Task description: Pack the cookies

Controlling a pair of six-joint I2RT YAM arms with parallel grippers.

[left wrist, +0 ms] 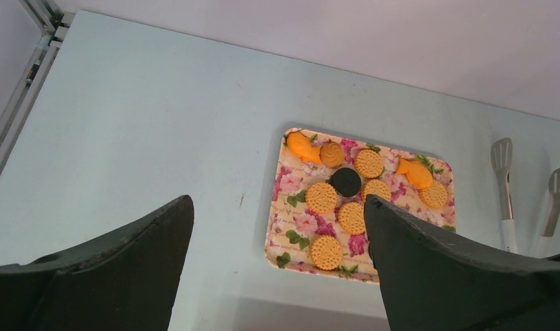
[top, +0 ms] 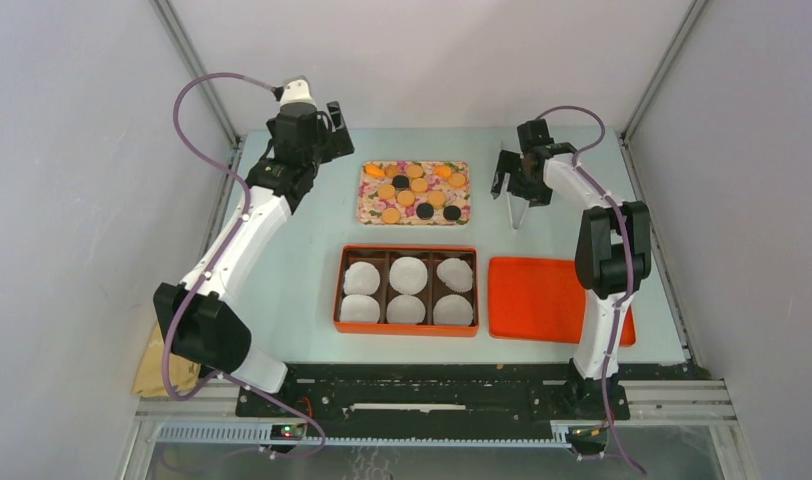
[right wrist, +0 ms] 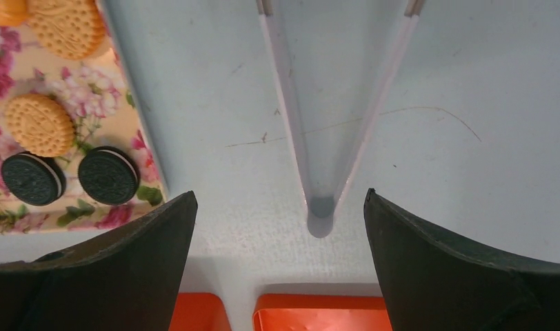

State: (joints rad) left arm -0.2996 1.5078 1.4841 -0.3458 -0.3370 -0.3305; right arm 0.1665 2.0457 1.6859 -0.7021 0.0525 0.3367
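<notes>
The left arm (top: 244,228) and right arm (top: 599,335) each have white link shells and black joint housings. A purple cable (top: 178,100) runs along each. The fingers (left wrist: 118,276) are matte black, wedge-shaped.

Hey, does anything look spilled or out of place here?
Nothing stands out: the cookies all sit on the floral tray, each box compartment holds one liner, and the tongs lie on the table.

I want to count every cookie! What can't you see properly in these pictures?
- Left wrist view: a finger of the left gripper covers one corner of the floral tray; only one black cookie shows.
- Right wrist view: the left edge cuts off most of the tray; the tongs' heads run past the top.
- Top view: the right gripper hides the tongs' heads.
</notes>
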